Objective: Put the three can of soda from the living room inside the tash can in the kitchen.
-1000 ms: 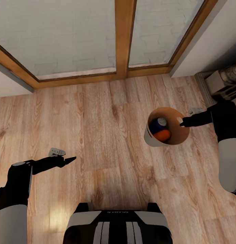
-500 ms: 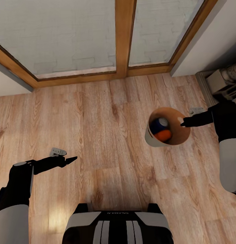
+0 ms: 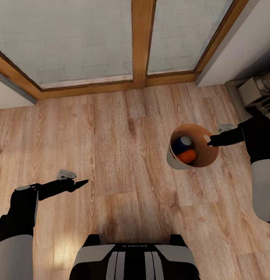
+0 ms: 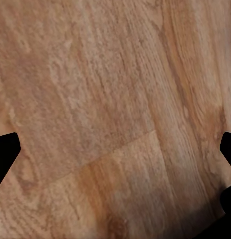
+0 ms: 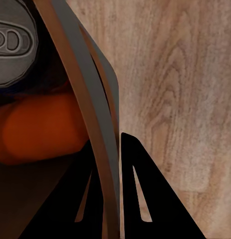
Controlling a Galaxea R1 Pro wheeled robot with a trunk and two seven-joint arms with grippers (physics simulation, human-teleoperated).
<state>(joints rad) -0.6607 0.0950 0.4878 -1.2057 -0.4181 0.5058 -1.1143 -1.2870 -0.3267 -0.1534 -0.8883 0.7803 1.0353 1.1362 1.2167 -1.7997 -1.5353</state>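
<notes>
**A:** What sits closest to the camera in the head view?

**B:** The robot's own black-and-white base, at the lower edge. Just beyond it, on the left, the left arm reaches forward over the pale wood plank floor. The black left gripper comes to a thin point there, fingers seemingly together, yet the left wrist view has dark finger tips at opposite edges with bare planks between, so I cannot tell how it stands. It holds nothing.

**A:** And the right side?

**B:** The black right gripper is pinched narrow on the rim of the small round tapered bucket, tan inside and pale grey outside. In the right wrist view the two dark fingers stand on either side of the thin bucket wall, one inside and one outside, clamping it. The bucket hangs tilted above the floor, its mouth turned towards the camera.

**A:** Where are the cans?

**B:** Inside the bucket. A blue soda can with a grey metal top lies against an orange soda can. The right wrist view has the orange can lying on its side and a grey top beside it. A third can I cannot make out.

**A:** Farther off?

**B:** Grey box-like objects stand by the white wall at the right. Farthest are wood-framed glass doors, with pale brickwork behind the glass.
</notes>
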